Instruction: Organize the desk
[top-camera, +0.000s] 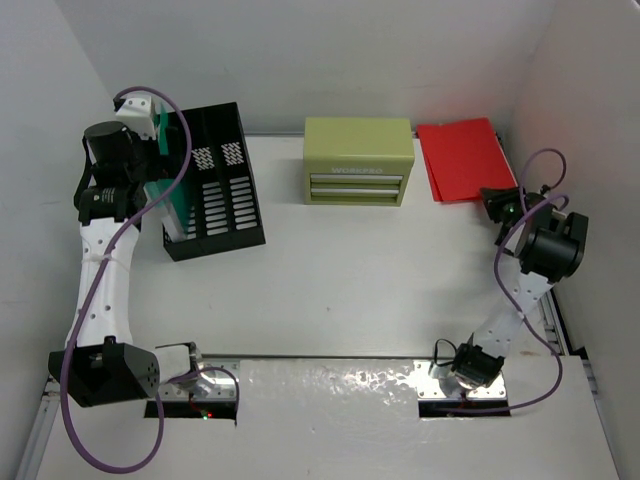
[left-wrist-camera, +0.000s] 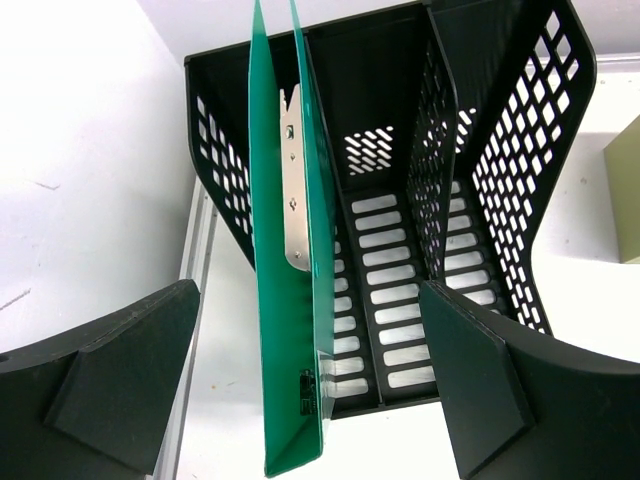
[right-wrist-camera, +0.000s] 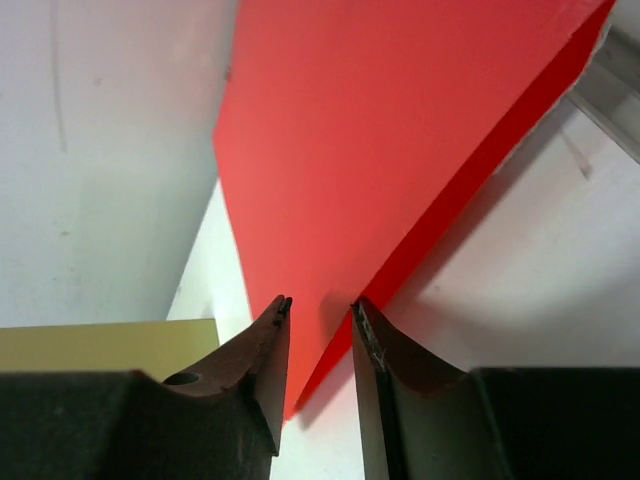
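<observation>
Straddles green binder (left-wrist-camera: 290, 330) in black rack (left-wrist-camera: 400, 250), left of olive chest (top-camera: 358, 160), with left gripper (left-wrist-camera: 305, 385) wide open. Brackets red folder (right-wrist-camera: 400, 130) corner, right of chest, with right gripper (right-wrist-camera: 320, 308) narrow-set; cannot tell if clamped. Has desk (top-camera: 350, 290) between both arms, fronting chest.

Plain white walls (top-camera: 400, 50) close the back and both sides, and bright light glares on the near metal plate (top-camera: 330, 385).

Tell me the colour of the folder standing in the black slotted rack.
Green folder; left wrist view.
</observation>
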